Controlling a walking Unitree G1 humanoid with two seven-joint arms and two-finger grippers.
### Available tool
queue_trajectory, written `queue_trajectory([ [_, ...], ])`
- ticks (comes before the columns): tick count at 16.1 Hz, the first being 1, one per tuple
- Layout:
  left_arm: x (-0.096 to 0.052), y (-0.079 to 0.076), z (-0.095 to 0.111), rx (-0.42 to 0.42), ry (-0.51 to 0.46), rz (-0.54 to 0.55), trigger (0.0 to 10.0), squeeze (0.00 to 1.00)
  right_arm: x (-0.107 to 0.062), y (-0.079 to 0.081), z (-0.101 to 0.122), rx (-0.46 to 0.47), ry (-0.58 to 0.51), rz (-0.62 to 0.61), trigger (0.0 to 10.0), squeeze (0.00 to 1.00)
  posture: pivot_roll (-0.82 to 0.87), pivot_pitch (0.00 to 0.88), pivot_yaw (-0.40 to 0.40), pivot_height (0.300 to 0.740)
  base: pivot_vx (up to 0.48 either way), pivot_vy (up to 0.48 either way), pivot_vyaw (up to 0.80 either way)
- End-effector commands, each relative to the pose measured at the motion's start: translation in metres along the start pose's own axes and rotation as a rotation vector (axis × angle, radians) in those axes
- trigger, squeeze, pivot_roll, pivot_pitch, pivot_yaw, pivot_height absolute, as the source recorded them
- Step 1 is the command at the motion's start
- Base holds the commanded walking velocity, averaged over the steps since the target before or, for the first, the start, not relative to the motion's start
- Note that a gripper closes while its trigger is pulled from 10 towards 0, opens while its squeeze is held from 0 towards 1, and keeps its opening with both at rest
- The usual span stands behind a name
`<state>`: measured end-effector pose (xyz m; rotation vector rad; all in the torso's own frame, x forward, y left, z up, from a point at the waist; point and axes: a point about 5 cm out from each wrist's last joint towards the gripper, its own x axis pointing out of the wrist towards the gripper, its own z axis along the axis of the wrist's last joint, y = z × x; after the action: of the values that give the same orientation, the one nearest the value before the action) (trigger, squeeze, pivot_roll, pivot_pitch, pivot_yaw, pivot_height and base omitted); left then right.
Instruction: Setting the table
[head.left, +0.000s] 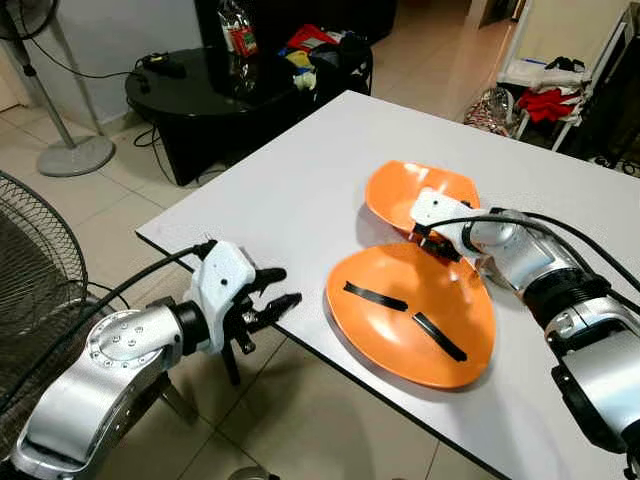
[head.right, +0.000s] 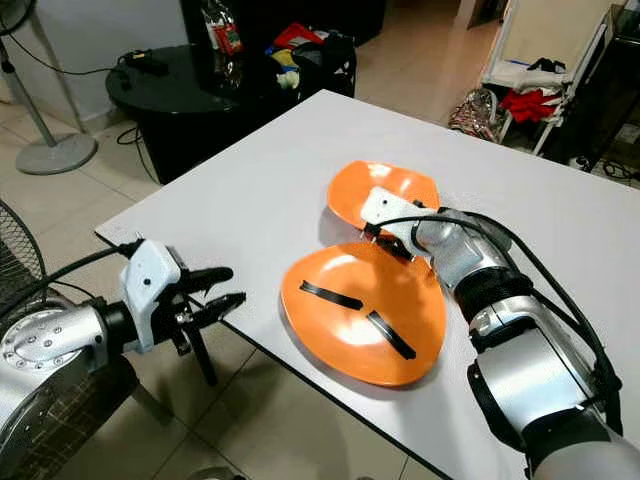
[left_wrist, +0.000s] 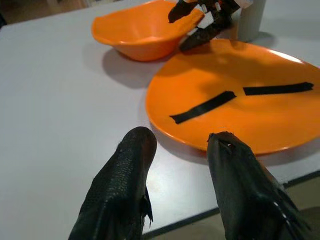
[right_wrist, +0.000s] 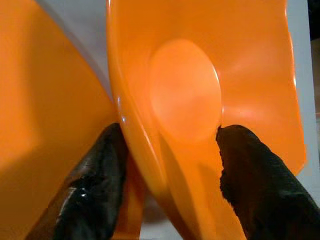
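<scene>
An orange bowl (head.left: 405, 192) stands on the white table (head.left: 280, 180), just behind an orange plate (head.left: 410, 315) that has two black tape strips on it. My right gripper (head.left: 437, 243) is at the bowl's near rim, above the plate's far edge. In the right wrist view its fingers straddle the rim of the bowl (right_wrist: 185, 90), one finger (right_wrist: 95, 185) outside the wall and the other inside, still apart. My left gripper (head.left: 272, 290) hovers at the table's near left edge, left of the plate (left_wrist: 240, 100), open with nothing between its fingers (left_wrist: 120, 190).
A black round side table (head.left: 200, 85) with a bottle and clutter stands beyond the table's far left corner. A fan stand (head.left: 75, 155) and a fan grille (head.left: 30, 260) are on the tiled floor to the left. A rack with clothes (head.left: 555, 95) is at the back right.
</scene>
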<state>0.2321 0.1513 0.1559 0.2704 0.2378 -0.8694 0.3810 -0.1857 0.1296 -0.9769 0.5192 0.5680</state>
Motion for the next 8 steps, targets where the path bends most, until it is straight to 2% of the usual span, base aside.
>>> queue_trajectory([
  [1,-0.0007,-0.0032,0.0036,0.015,-0.002,-0.019,10.0,0.00,-0.0007,-0.0051,0.0047,-0.021,-0.009,-0.015,0.0,0.00,0.08,0.000,0.001,0.740,0.000,0.000,0.00],
  [8,-0.0009,-0.0034,0.0039,0.028,0.004,-0.026,10.0,0.00,0.0008,-0.0056,0.0044,-0.015,-0.018,-0.012,0.0,0.00,0.09,0.000,-0.002,0.740,0.000,0.000,0.00],
])
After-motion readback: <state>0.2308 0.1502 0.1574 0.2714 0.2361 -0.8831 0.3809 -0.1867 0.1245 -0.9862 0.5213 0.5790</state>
